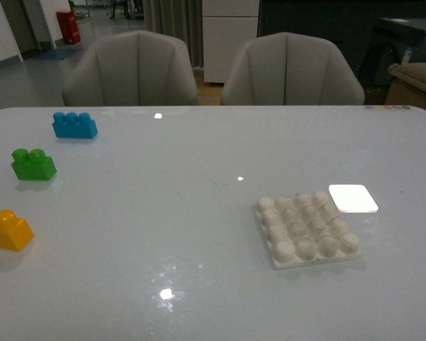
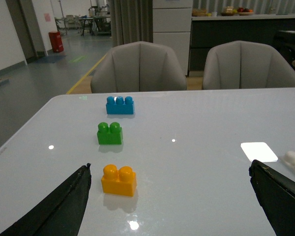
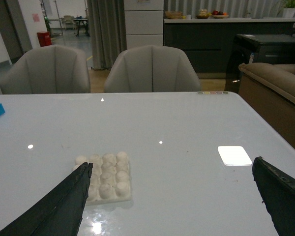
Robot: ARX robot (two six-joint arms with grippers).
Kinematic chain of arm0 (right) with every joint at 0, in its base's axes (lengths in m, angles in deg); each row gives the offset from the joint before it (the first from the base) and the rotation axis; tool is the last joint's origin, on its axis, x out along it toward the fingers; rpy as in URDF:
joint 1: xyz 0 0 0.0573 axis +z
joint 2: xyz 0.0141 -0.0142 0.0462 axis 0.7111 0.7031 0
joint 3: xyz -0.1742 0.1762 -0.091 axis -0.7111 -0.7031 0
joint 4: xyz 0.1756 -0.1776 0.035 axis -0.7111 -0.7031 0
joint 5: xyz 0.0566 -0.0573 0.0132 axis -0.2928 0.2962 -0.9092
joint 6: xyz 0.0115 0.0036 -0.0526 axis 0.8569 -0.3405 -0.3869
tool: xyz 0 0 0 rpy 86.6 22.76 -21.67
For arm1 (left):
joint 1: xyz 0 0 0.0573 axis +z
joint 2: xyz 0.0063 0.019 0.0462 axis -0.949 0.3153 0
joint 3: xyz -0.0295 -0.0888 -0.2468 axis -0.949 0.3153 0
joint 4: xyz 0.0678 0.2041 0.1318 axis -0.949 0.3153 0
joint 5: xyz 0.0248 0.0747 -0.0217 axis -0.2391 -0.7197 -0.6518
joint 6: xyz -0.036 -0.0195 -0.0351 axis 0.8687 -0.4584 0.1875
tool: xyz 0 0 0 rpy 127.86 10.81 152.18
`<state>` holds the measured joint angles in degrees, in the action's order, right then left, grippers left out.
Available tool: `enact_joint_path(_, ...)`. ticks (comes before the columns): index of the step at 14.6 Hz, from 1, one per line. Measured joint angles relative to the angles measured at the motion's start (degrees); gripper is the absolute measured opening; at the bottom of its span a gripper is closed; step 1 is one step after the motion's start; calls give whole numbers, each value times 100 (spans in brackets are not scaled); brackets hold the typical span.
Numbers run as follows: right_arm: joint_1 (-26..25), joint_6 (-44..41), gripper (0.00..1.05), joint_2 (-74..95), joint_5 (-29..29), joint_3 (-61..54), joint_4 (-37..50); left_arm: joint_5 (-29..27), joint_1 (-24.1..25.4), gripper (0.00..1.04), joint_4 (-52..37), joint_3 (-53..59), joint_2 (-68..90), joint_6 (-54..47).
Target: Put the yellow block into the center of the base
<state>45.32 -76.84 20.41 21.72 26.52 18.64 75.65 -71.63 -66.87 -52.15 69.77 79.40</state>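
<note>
Left gripper [image 2: 169, 168] jaws spread; yellow block [image 2: 119, 180] off base [image 1: 309, 229].

Dim, even overhead light; glossy tabletop [image 1: 163, 234] carries a bright rectangular glare patch [image 1: 353, 197] just beside the base [image 1: 309, 229], small specular dots elsewhere, faint soft shadows, front view slightly grainy.

Here's the left gripper [image 2: 170, 167], matte black all over, showing as two broad wedges that narrow to blunt, squared-off tips, one with a thin paler line along its upper edge. And the right gripper [image 3: 172, 162] matches it: the same dark, flat-faced wedges, faintly grainy on the surface, a pale highlight tracing one slanted edge.
</note>
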Motion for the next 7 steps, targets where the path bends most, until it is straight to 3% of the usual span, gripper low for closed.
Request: enact_joint_path(7, 0, 0, 98, 0, 0, 0, 0, 0, 0, 98, 0, 0, 0, 0)
